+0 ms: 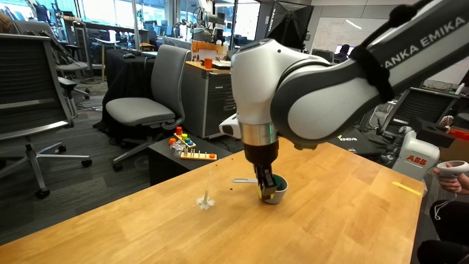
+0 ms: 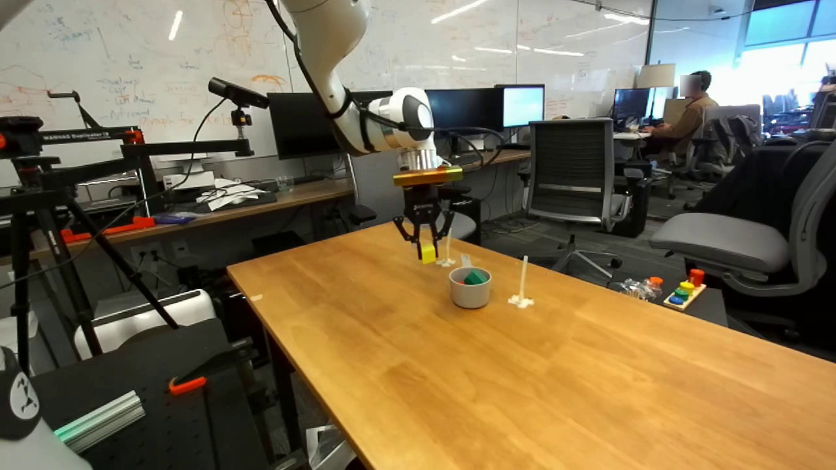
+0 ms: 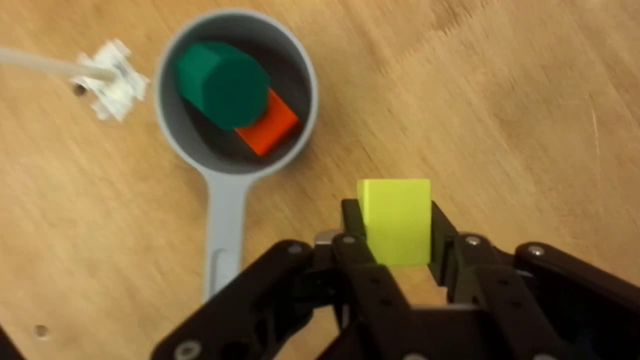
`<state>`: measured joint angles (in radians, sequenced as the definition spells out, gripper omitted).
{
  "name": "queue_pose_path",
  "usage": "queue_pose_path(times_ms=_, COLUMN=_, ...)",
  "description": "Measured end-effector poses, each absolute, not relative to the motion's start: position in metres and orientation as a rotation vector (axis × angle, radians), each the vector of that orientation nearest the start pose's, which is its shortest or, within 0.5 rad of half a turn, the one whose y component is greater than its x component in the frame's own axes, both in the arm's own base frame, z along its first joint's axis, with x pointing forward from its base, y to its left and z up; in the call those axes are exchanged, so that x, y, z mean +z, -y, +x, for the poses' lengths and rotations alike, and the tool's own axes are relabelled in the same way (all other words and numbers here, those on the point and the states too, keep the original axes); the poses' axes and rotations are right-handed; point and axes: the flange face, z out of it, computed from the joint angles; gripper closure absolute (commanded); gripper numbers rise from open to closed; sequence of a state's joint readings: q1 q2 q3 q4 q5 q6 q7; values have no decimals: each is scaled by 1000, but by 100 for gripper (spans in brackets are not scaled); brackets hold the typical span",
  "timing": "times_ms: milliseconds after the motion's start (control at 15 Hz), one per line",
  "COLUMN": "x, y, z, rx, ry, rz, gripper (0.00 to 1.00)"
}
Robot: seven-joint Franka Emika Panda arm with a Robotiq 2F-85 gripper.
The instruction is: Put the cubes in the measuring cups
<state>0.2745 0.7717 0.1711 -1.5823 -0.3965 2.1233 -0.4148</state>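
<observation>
One green block [image 3: 225, 85] and one red block [image 3: 268, 131] lie inside the grey measuring cup [image 2: 469, 297], which stands upright on the bench [image 2: 575, 391]; green partly hides red in the wrist view. The end effector [image 3: 396, 232] grasps the yellow cube [image 3: 397, 220], outside the cup but near it.

In the wrist view the measuring cup [image 3: 232, 175] is coloured plain grey, and inside it a dark green block [image 3: 225, 85] is seen with an orange-red cube [image 3: 269, 125] at the block's four o'clock. A plain yellow cube [image 3: 397, 222] and the black gripper [image 3: 396, 230] are seen at the cup's four o'clock. The tan table [image 3: 475, 125] is streaked with brown grain.
</observation>
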Motion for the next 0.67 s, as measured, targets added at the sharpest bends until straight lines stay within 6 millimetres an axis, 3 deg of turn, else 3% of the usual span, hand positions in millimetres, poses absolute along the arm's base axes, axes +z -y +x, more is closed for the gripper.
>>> queue_pose_path(times_ms=200, x=204, y=-203, z=647, rx=293, ry=1540, rz=-2948, gripper=85)
queue_pose_path(times_ms=400, x=212, y=-148, z=665, rx=263, ry=1399, rz=-3035, gripper=85)
queue_pose_path(times_ms=533, x=207, y=-126, z=669, rx=264, ry=1319, rz=-3077, gripper=85)
queue_pose_path(times_ms=667, x=198, y=-120, z=668, rx=271, ry=1259, rz=-3104, gripper=85)
